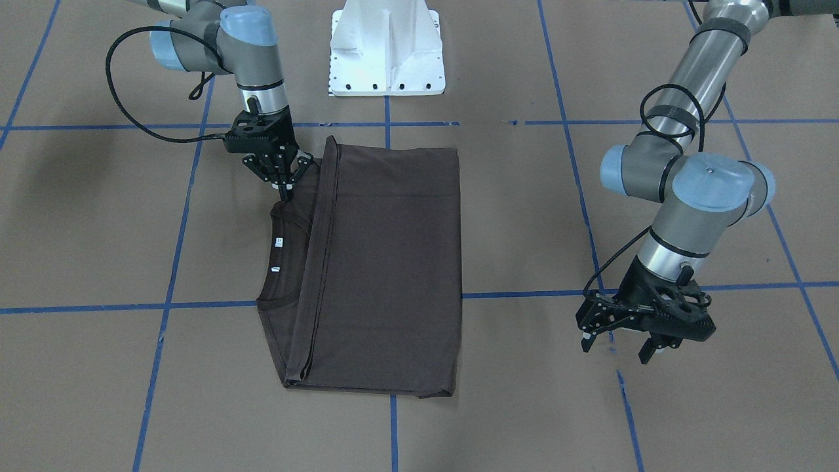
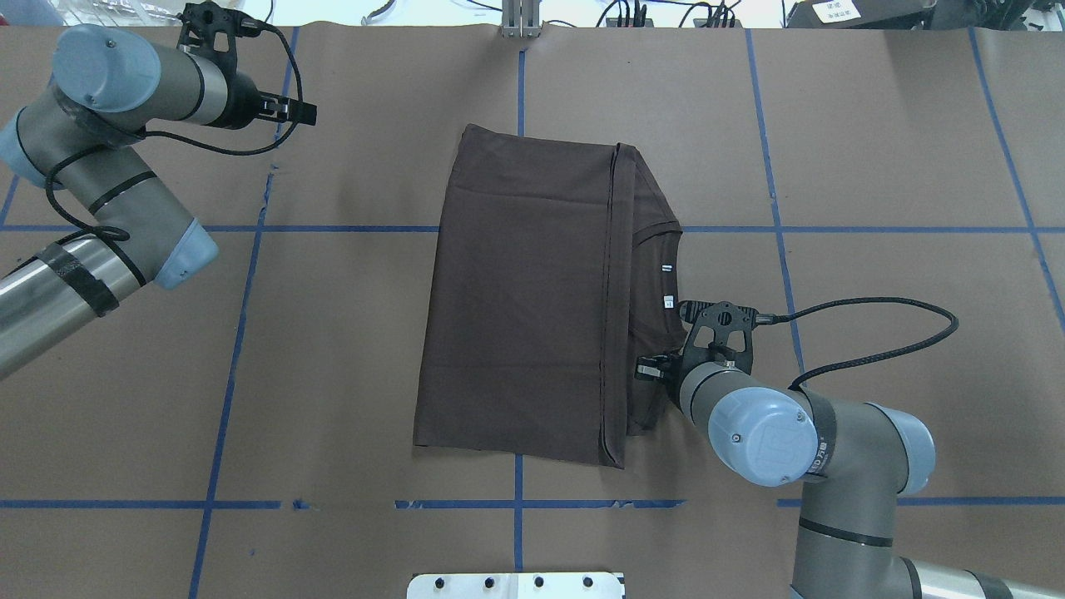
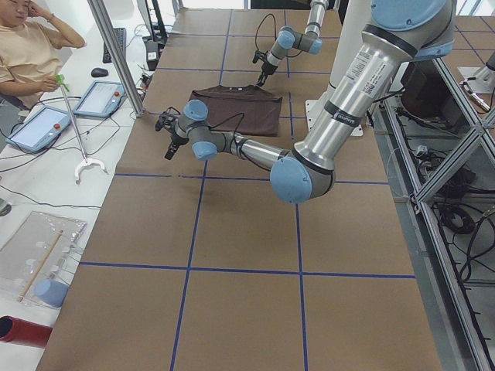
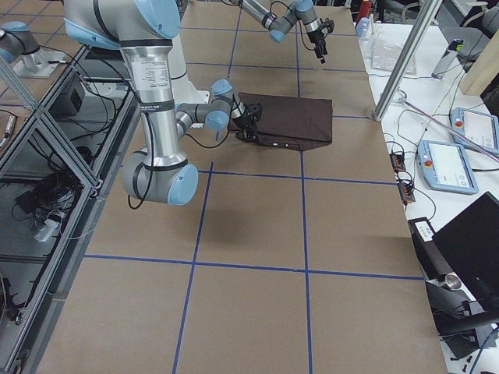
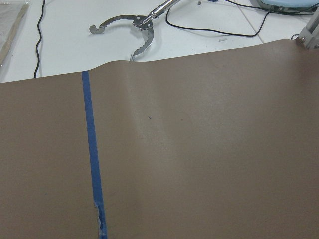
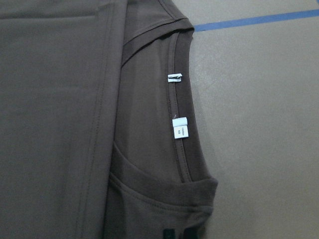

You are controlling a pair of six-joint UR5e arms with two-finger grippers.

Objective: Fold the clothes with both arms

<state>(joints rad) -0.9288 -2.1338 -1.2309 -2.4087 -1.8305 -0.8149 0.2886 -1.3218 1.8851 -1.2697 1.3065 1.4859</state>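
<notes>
Overhead exterior: right claw [image 2: 651,368] pinches the T-shirt [image 2: 524,291] at one shoulder.

Bright, even overhead light in all views. Brown table cover [image 1: 524,393] carries only soft shadows, including one diffuse patch well off the T-shirt's [image 1: 387,262] collar side in the front-facing view. Pale sheen on the cover in the left wrist view, and the white bench [image 5: 60,40] beyond it is near blown out. Specular streak on the left arm [image 1: 695,65] tube. T-shirt is dark with low-contrast folds. Neck tags [image 6: 179,128] are clipped white. Side views are wide-angle and stretched at the edges.
</notes>
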